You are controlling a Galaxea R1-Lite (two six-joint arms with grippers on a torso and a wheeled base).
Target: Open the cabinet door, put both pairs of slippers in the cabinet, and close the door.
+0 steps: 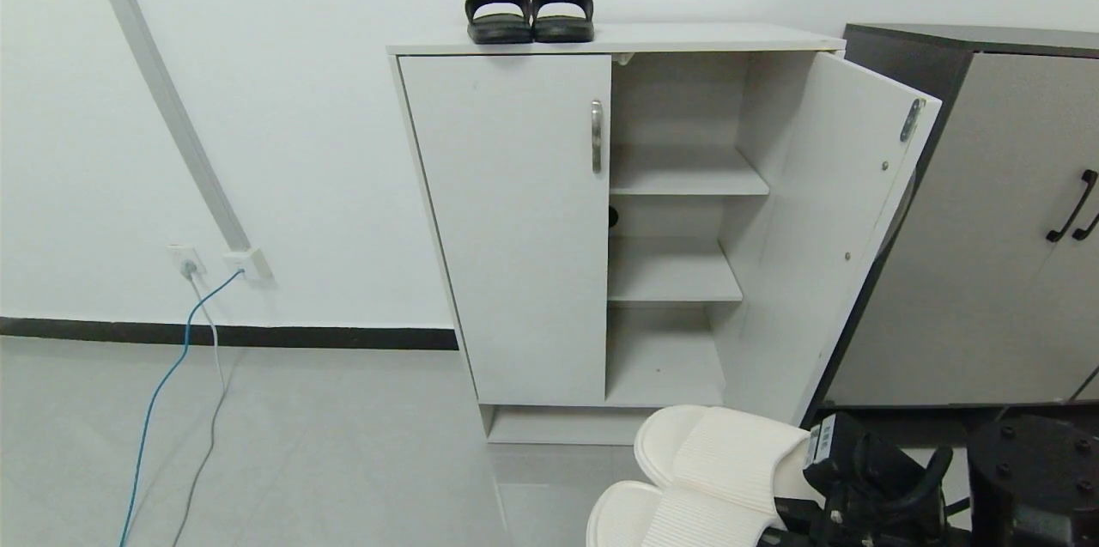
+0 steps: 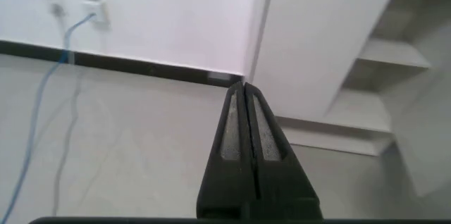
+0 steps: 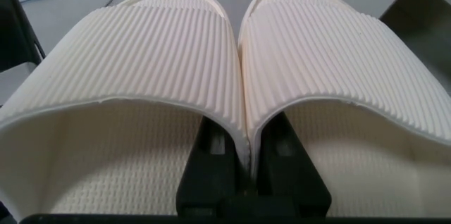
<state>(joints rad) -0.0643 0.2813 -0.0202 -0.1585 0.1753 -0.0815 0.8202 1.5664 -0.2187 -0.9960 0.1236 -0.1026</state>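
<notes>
A white cabinet [image 1: 506, 229] stands against the wall with its right door [image 1: 824, 246] swung open, showing bare shelves [image 1: 678, 173]. A pair of black slippers [image 1: 530, 13] rests on the cabinet top. A pair of white ribbed slippers [image 1: 700, 478] hangs low in front of the open side, held by my right gripper [image 3: 246, 157], whose fingers pinch the two inner straps together. My left gripper [image 2: 244, 136] is shut with nothing in it, out over the floor to the left of the cabinet.
A grey and dark cabinet [image 1: 987, 229] stands right beside the open door. A blue cable [image 1: 163, 384] and a grey cable run from wall sockets [image 1: 185, 259] down across the floor at the left. The left door [image 1: 506, 229] stays closed.
</notes>
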